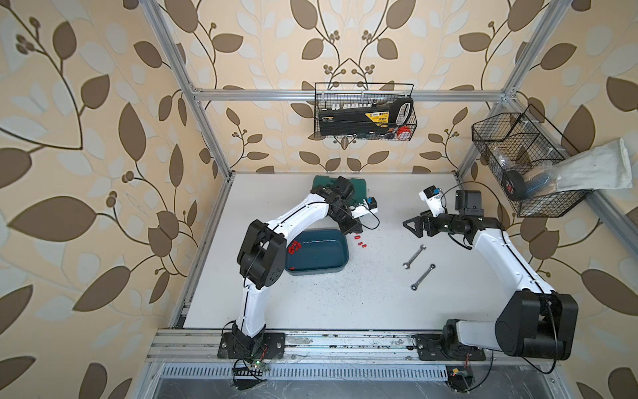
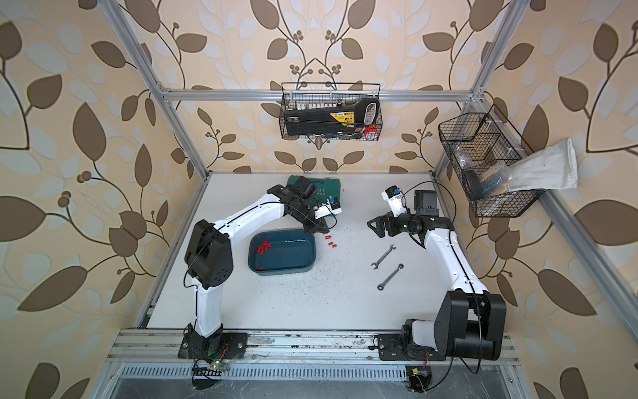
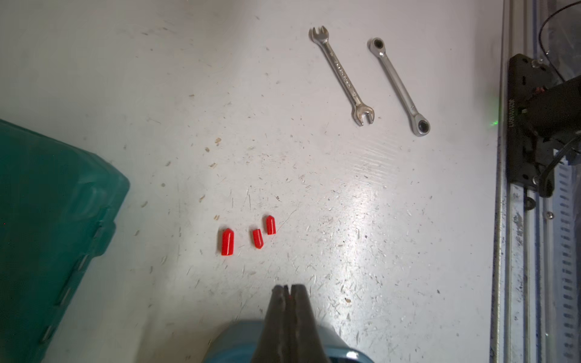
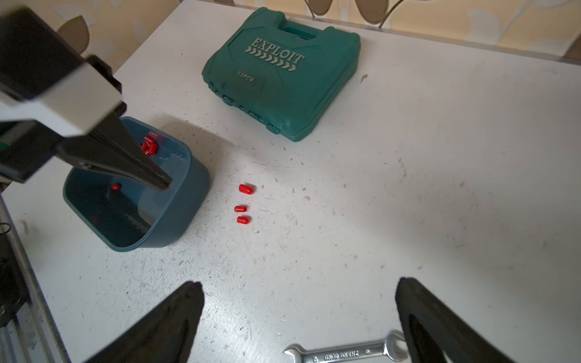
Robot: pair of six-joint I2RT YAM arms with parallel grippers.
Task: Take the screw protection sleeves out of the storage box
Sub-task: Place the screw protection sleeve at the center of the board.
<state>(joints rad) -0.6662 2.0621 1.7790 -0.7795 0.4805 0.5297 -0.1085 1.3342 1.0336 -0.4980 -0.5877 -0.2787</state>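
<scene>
The teal-blue storage box point(image 1: 321, 257) point(image 2: 290, 257) point(image 4: 179, 210) lies left of the table's middle. A cluster of red screw protection sleeves point(image 1: 294, 248) point(image 2: 264, 247) point(image 4: 149, 146) sits in its left end, with a single one point(image 4: 115, 187) apart. Three more sleeves point(image 3: 227, 241) point(image 4: 246, 189) point(image 1: 361, 244) lie on the table just right of the box. My left gripper point(image 3: 289, 287) point(image 1: 359, 230) point(image 4: 165, 185) hangs over the box's far right corner, shut on a red sleeve; only a red speck shows between its jaws. My right gripper point(image 4: 298, 284) point(image 1: 410, 226) hovers open and empty, further right.
A green EXPLOIT case point(image 4: 283, 72) point(image 2: 328, 188) lies at the back, partly under my left arm. Two steel wrenches point(image 1: 414, 256) point(image 1: 423, 276) point(image 3: 342, 75) lie on the right half; one point(image 4: 345, 353) is just below my right jaws. Wire baskets point(image 1: 364, 110) hang on the walls.
</scene>
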